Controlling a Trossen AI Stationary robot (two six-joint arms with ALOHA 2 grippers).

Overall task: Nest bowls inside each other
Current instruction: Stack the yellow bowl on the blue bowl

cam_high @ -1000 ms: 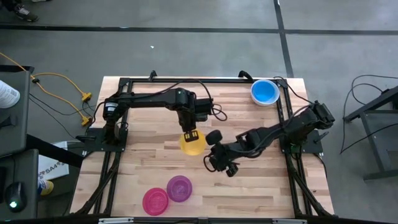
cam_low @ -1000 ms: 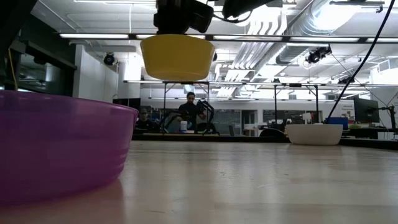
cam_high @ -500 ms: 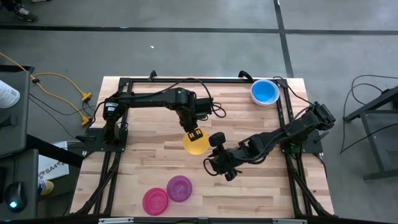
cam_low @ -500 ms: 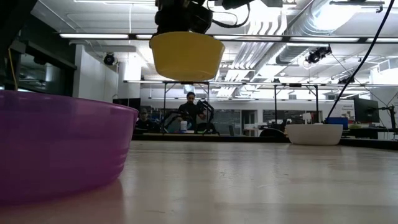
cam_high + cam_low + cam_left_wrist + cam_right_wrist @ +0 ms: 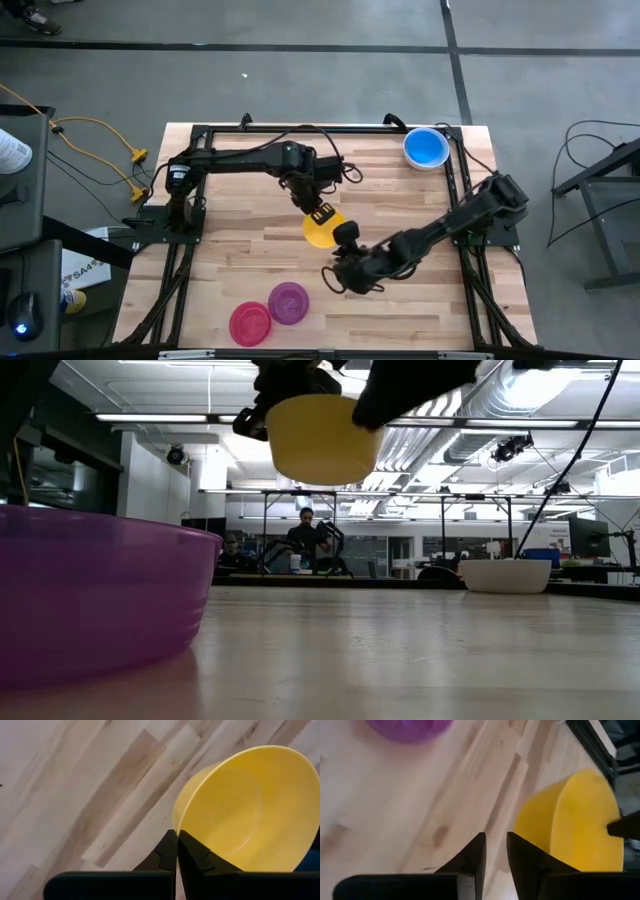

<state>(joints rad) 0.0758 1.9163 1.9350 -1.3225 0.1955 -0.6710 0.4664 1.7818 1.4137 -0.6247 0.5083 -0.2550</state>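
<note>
A smooth, round yellow bowl (image 5: 320, 231) hangs above the pale wood-plank bench (image 5: 420, 310), its thin rim pinched by the clenched left end effector (image 5: 322, 214). The right end effector (image 5: 334, 279) sits just beside it, fingers slightly parted, grasping nothing. Purple bowl (image 5: 288, 302) and red bowl (image 5: 249, 323) touch near the front edge; the blue bowl (image 5: 426, 148) sits at a far corner. In the low view, the white bowl (image 5: 505, 575) is fully visible.

We note a yellow bowl (image 5: 320, 231) at table centre, a purple bowl (image 5: 289, 302) and a red, pinkish bowl (image 5: 249, 324) toward seven o'clock, a blue bowl (image 5: 426, 148) at one o'clock. The table (image 5: 240, 260) shows pale wood planks; both arms are black. In the low view, a white bowl (image 5: 504, 575).
</note>
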